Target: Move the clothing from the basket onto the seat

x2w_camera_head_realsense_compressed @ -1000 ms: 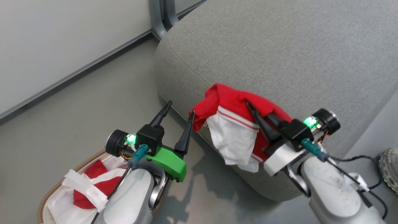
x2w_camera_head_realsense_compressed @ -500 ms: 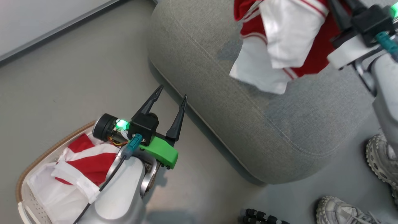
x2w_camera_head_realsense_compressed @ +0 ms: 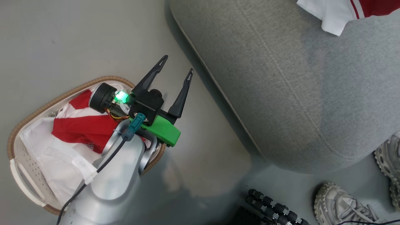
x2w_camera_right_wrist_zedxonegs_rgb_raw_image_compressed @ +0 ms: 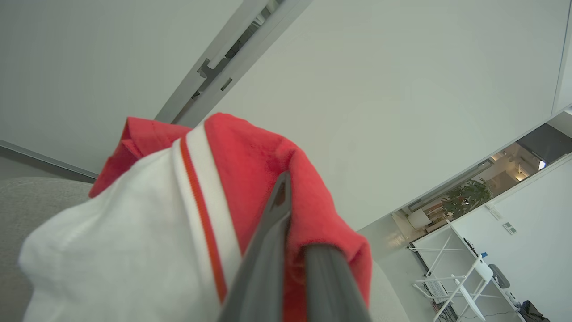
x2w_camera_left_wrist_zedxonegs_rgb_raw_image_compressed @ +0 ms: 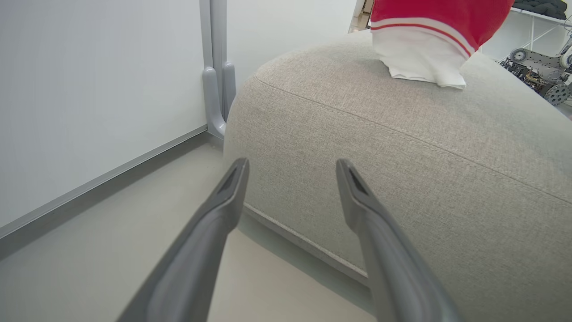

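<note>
The white basket with a brown woven rim sits on the floor at lower left, with red and white clothing lying in it on a white liner. My left gripper hovers over the basket's right end, open and empty, its fingers pointing at the grey seat. In the left wrist view the left gripper faces the seat's rounded side. A second red garment hangs over the seat, its white hem touching the top. My right gripper is shut on this red garment.
A person's grey shoes stand on the floor at lower right, beside the seat's corner. A black ribbed object lies near the bottom edge. A white wall with a grey post runs behind the seat's left end.
The head camera has tilted down, so the whole picture shifted. The right gripper carried the red garment from the seat's front edge further over the seat. The left gripper stayed open.
</note>
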Robot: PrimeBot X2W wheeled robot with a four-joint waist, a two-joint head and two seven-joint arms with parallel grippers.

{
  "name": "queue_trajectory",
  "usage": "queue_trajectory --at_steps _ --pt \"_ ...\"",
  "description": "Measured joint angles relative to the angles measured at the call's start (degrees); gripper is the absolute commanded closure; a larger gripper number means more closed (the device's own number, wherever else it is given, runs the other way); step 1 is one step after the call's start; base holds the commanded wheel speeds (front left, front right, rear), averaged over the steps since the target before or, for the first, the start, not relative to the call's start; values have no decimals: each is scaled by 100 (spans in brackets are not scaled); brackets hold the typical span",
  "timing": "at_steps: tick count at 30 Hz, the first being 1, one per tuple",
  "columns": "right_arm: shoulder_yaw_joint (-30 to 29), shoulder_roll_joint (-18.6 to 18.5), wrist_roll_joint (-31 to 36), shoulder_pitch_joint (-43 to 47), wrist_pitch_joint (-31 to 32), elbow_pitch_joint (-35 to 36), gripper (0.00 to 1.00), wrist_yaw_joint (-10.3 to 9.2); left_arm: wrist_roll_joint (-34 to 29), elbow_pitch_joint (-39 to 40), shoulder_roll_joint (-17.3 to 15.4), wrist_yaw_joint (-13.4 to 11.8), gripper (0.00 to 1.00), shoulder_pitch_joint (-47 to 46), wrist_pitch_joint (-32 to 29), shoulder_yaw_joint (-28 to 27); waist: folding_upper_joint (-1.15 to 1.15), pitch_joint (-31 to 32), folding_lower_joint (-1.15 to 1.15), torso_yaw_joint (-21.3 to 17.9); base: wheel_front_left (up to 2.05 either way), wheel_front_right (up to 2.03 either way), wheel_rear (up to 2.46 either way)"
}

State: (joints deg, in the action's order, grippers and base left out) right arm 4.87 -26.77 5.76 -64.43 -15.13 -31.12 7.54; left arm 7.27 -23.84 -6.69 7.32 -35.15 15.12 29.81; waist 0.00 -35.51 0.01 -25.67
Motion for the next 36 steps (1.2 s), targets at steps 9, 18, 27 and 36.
queue_trajectory --at_steps 9,18,27,36 --pt "-1254 538 46 633 -1 -536 100 0 25 -33 -113 0 0 -105 0 40 0 -552 0 418 0 0 0" --pt "-1728 1100 70 1607 0 -661 0 0 101 -94 -124 0 0 -70 0 -134 0 -460 0 535 0 0 0" --pt "-1918 1352 37 2563 -1 -437 0 0 120 -182 -10 -2 0 325 0 -450 0 146 -1 489 0 0 0" --pt "-1293 1382 -231 3216 -1 -59 0 0 160 -186 208 -22 0 842 -1 -834 0 865 -2 633 0 0 0"
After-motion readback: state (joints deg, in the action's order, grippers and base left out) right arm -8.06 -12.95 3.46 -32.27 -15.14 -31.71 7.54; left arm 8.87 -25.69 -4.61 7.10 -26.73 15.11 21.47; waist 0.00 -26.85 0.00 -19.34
